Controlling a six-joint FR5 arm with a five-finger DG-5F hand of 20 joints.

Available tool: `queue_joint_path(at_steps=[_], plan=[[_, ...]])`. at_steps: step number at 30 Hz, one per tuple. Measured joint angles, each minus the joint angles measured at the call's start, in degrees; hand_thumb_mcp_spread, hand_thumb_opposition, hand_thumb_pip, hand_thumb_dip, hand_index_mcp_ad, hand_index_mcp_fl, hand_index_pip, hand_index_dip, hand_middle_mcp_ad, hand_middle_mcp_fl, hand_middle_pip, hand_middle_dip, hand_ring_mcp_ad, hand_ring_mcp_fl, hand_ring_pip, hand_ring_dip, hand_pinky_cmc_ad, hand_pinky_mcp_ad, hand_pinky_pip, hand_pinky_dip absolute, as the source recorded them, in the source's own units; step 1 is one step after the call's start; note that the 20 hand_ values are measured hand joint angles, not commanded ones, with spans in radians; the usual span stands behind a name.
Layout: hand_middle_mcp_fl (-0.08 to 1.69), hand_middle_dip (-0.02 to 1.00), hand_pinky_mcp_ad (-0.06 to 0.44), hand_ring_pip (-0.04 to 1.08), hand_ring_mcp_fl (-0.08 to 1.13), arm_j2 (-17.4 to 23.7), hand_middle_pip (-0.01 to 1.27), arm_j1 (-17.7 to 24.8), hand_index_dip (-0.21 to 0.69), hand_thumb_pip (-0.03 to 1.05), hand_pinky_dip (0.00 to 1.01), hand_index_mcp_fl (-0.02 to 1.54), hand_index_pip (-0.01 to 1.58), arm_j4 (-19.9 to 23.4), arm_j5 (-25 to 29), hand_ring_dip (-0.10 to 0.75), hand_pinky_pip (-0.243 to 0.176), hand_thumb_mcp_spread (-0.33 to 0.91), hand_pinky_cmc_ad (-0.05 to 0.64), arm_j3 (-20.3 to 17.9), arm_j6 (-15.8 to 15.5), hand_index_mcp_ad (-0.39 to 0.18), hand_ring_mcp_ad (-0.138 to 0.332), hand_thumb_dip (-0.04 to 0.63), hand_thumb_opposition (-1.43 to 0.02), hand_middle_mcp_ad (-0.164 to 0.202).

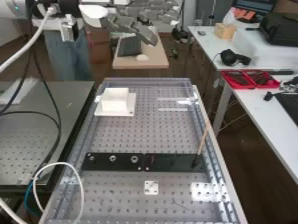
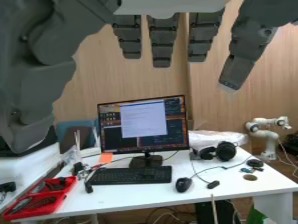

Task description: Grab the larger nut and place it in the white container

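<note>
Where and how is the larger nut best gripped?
Probably by its outer rim, from above: the larger nut, small and round, stands on the black bar between the smaller nut and the bearing, so pinching across the row should avoid both.

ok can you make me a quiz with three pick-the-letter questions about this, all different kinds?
1. Where is the larger nut?
A) On the floor
B) On the black bar
C) On the keyboard

2. What colour is the container?
A) White
B) Red
C) Green

3. How is the robot's hand?
A) Curled into a fist
B) Pinching a nut
C) Open and holding nothing

Right letters:
1 B: it stands in the middle of three round metal parts.
2 A: its sides look white.
3 C: the fingers are stretched out.
</note>
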Motion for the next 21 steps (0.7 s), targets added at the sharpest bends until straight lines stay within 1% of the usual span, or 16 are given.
queue_joint_path(at_steps=[2, 3, 4, 5, 7, 9, 12, 20, 21], plan=[[0.02, 0.24, 0.36, 0.09, 0.0, 0.1, 0.13, -0.4, 0.033, 0.57, 0.65, 0.04, 0.15, 1.5, 0.0, 0.126, -0.124, 0.23, 0.463, -1.7, 0.5, -0.063, 0.175, 0.086, -0.71, 0.073], [0.02, 0.24, 0.363, 0.09, 0.0, 0.1, 0.13, -0.8, 0.035, 0.58, 0.65, 0.04, 0.18, 2.4, 0.0, 0.126, -0.124, 0.23, 0.463, -3.0, 0.8, -0.061, 0.175, 0.094, -0.71, 0.073], [0.02, 0.24, 0.36, 0.09, 0.0, 0.1, 0.13, -1.2, 0.017, 0.58, 0.65, 0.04, 0.19, 3.4, -0.1, 0.126, -0.124, 0.23, 0.463, -4.3, 1.1, -0.061, 0.175, 0.094, -0.72, 0.073], [0.03, 0.24, 0.36, 0.09, 0.0, 0.1, 0.13, -1.3, 0.009, 0.58, 0.65, 0.04, 0.21, 3.8, 0.0, 0.126, -0.124, 0.23, 0.463, -4.9, 1.1, -0.065, 0.175, 0.094, -0.73, 0.075], [0.02, 0.24, 0.36, 0.09, 0.0, 0.0, 0.13, -2.1, -0.007, 0.58, 0.65, 0.03, 0.27, 5.2, 0.1, 0.126, -0.124, 0.23, 0.463, -7.3, 1.4, -0.08, 0.171, 0.112, -0.73, 0.073], [0.03, 0.24, 0.36, 0.09, 0.0, -0.2, 0.13, -2.9, -0.03, 0.65, 0.65, 0.04, 0.35, 6.1, 0.2, 0.126, -0.124, 0.23, 0.463, -9.0, 1.6, -0.087, 0.175, 0.113, -0.74, 0.075], [0.03, 0.24, 0.363, 0.09, 0.0, -0.8, 0.13, -4.3, -0.058, 0.65, 0.65, 0.04, 0.43, 7.3, 0.6, 0.126, -0.124, 0.23, 0.463, -11.2, 2.0, -0.089, 0.178, 0.126, -0.75, 0.075], [0.02, 0.25, 0.361, 0.08, 0.0, -2.7, 0.13, -7.2, -0.073, 0.65, 0.65, 0.04, 0.68, 10.9, 1.1, 0.126, -0.124, 0.23, 0.463, -15.7, 3.1, -0.112, 0.178, 0.126, -0.77, 0.073], [0.02, 0.25, 0.36, 0.08, 0.0, -3.2, 0.13, -7.8, -0.084, 0.67, 0.65, 0.04, 0.72, 11.6, 1.2, 0.126, -0.124, 0.23, 0.463, -16.6, 3.1, -0.117, 0.178, 0.126, -0.77, 0.075]])
